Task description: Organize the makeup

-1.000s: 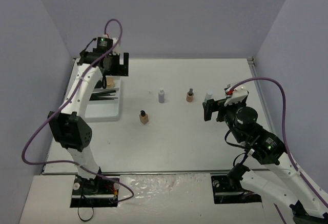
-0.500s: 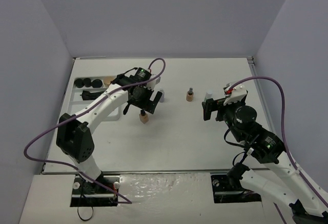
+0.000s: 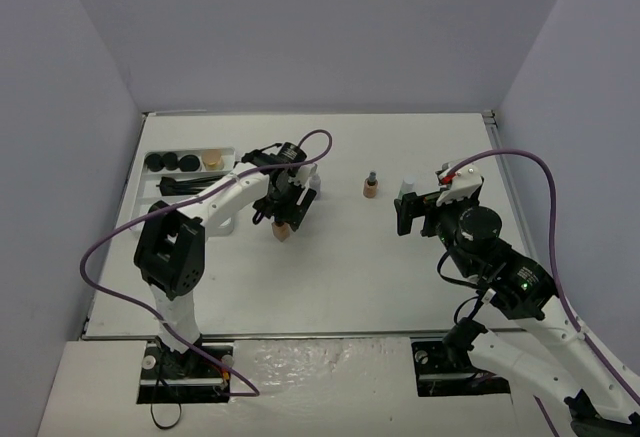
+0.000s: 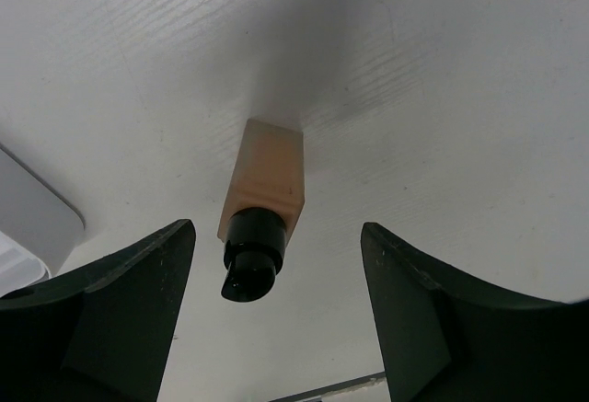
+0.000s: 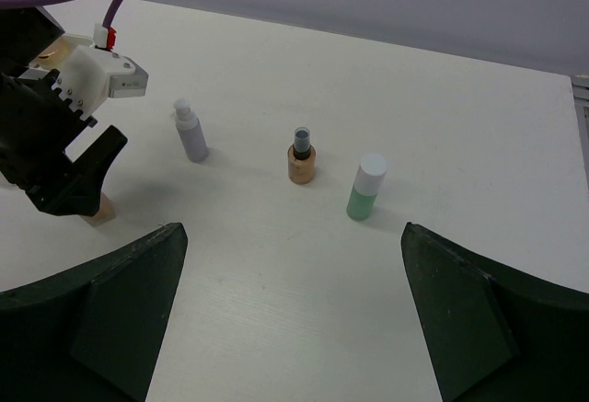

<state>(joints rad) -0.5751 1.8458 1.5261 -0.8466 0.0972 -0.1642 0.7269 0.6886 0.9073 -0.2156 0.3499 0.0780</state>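
Observation:
A square beige bottle with a black cap [image 4: 265,181] stands upright on the table [image 3: 340,267], seen from above in the left wrist view. My left gripper [image 4: 276,319] hangs over it, open, its fingers on either side of the cap and clear of it. In the top view this gripper [image 3: 283,213] covers only the bottle's cap. A grey bottle [image 5: 190,133], a round beige bottle [image 5: 300,158] and a green-white bottle [image 5: 366,187] stand further right. My right gripper [image 5: 294,319] is open and empty, short of the green-white bottle.
The white ridged tray [image 3: 222,225] lies at the back left. It holds black round pots [image 3: 170,163], a tan compact [image 3: 212,160] and thin black brushes [image 3: 180,187]. Its corner [image 4: 28,227] shows left of my left fingers.
My left arm swung from over the tray to the right and came down over the square beige bottle, its jaws narrowing a little. The right arm has not moved.

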